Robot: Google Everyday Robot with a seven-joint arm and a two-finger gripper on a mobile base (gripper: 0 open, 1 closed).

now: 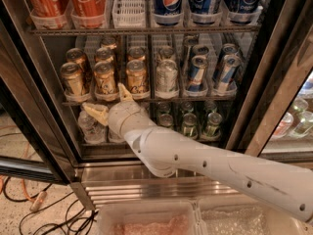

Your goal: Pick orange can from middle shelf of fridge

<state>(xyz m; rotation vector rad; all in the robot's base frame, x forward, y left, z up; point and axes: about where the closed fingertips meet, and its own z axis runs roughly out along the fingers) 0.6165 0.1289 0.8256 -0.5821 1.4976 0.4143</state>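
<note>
Several short golden-orange cans stand in lanes on the left of the middle shelf of the fridge. The front ones are the left can, the centre can and the right can. My gripper is open and empty. It sits at the shelf's front edge, just below the centre and right front cans. One fingertip points up between those two cans. The other fingertip points left below the rack. My white arm reaches in from the lower right.
A silver-white can and slim blue-red-silver cans fill the shelf's right side. Tall red Coca-Cola and blue Pepsi containers stand above. Small clear bottles stand below. The open glass door is at left. Cables lie on the floor.
</note>
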